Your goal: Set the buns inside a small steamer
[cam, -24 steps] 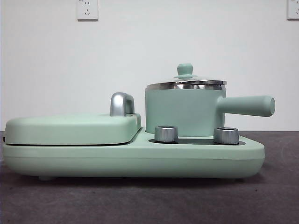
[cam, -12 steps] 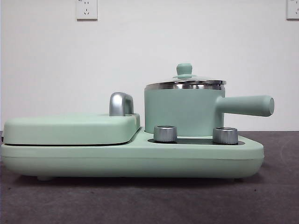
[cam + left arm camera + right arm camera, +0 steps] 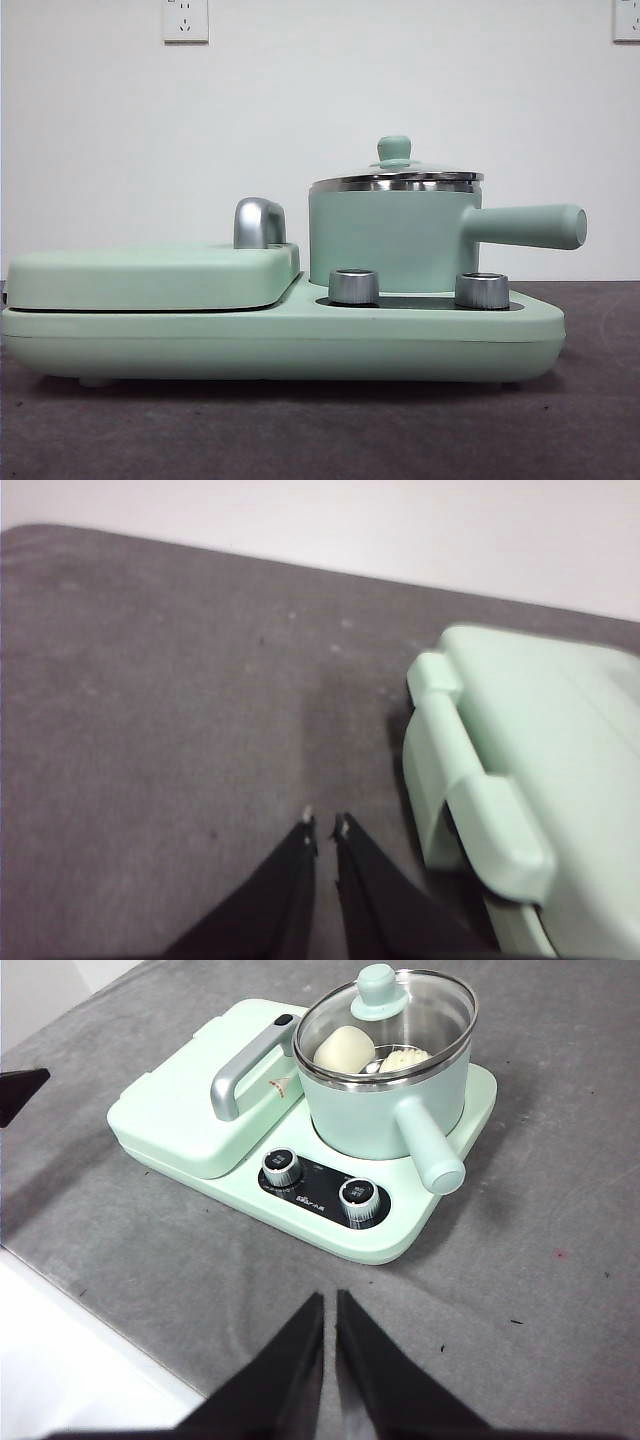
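- While my left arm moves down beside the griddle, my right gripper (image 3: pixel 329 1298) hangs above the grey table (image 3: pixel 560 1290) with its jaws pressed together on nothing; the small steamer (image 3: pixel 385 1080) lies toward its twelve o'clock.
- Under the glass lid (image 3: pixel 400 1015) with its green knob (image 3: pixel 380 985), both buns sit inside the pot: the smooth bun (image 3: pixel 344 1050) beside the ridged bun (image 3: pixel 405 1058).
- My left gripper (image 3: pixel 325 827) is likewise closed and empty, just beside the griddle (image 3: pixel 540 760), near its hinge.
- Seen from the front, the steamer's side handle (image 3: pixel 525 225) points to three o'clock; two steel dials (image 3: pixel 354 286) stand before it.
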Controlling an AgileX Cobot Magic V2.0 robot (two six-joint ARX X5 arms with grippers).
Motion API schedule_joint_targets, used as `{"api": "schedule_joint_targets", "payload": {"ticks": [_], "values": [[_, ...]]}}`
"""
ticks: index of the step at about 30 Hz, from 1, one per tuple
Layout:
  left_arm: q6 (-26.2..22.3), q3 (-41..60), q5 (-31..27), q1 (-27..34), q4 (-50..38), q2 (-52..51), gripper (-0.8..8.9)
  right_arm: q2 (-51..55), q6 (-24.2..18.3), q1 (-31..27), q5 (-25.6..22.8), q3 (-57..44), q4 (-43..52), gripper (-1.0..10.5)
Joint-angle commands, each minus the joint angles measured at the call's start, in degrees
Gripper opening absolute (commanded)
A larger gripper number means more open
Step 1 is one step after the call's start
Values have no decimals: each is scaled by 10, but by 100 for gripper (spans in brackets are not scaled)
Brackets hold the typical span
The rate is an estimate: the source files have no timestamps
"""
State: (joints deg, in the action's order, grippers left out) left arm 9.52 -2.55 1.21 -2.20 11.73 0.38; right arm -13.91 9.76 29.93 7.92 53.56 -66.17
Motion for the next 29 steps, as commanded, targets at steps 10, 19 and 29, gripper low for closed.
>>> {"api": "schedule_joint_targets", "payload": {"ticks": [10,19,29], "values": [[-14,18,-18,2,-10,-2,37,-2,0,3,0,4,6,19],[-14,18,-18,2,-10,-2,37,-2,0,3,0,4,6,19],[-14,18,-18,2,-10,-2,37,-1,0,-15,-4,-1,9,19]]}}
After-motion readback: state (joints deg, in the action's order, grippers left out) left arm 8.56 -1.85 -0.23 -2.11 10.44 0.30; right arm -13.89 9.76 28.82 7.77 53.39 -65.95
